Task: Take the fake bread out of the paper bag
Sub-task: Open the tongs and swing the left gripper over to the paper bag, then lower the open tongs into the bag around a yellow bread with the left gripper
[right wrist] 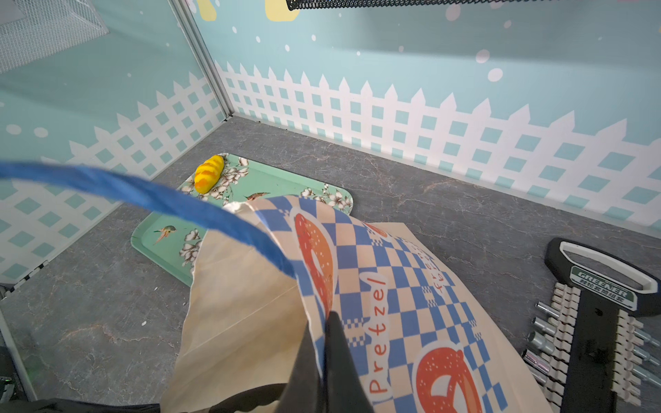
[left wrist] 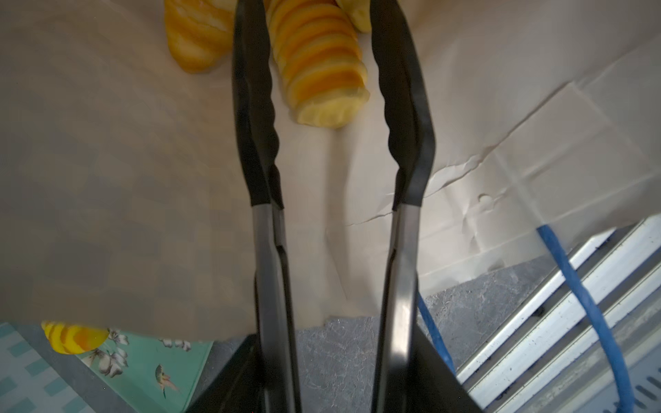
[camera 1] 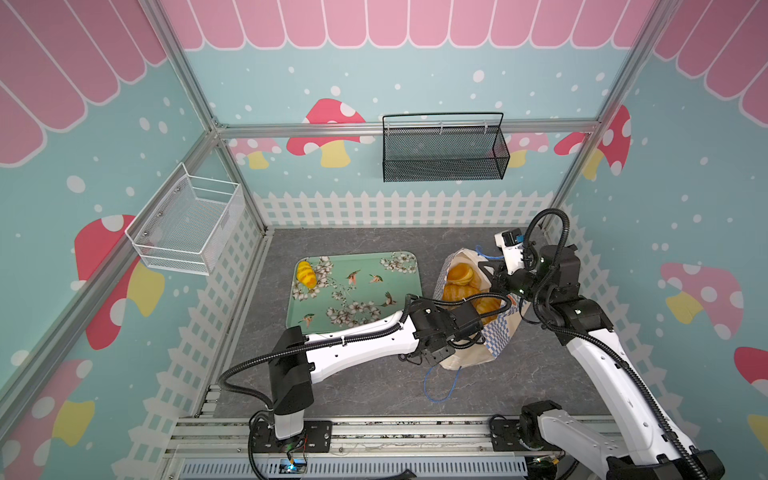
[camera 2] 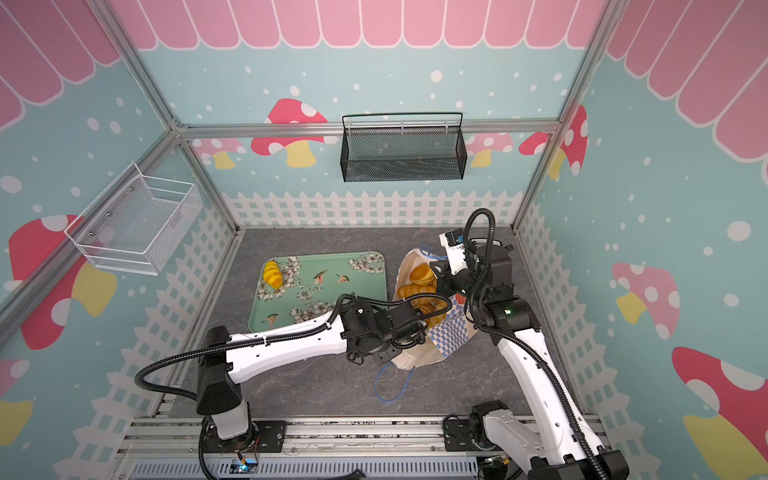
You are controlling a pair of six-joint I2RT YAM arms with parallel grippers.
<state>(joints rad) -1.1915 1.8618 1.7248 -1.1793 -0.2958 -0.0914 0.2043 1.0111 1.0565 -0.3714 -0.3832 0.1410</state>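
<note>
Several golden-orange ridged toy loaves (camera 1: 459, 286) sit inside the tall cream paper bag with a blue-checked band (camera 1: 500, 336), toward the tabletop's right edge. Another loaf (camera 1: 306, 274) lies on the green floral tray (camera 1: 399, 259). I judge them light, stiff and slick, best taken across the ridges at mid-length. My left end effector (left wrist: 318, 32) stands open astride one, and my right end effector (right wrist: 327, 321) pinches the bag's rim.

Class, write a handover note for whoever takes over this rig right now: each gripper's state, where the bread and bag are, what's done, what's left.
Left gripper: jaws open inside the paper bag, either side of a ridged loaf, not visibly clamped on it.
Right gripper: shut on the bag's rim, holding the mouth open.
Done: one loaf lies on the floral tray.
Left: several loaves in the bag, to be taken out.
</note>
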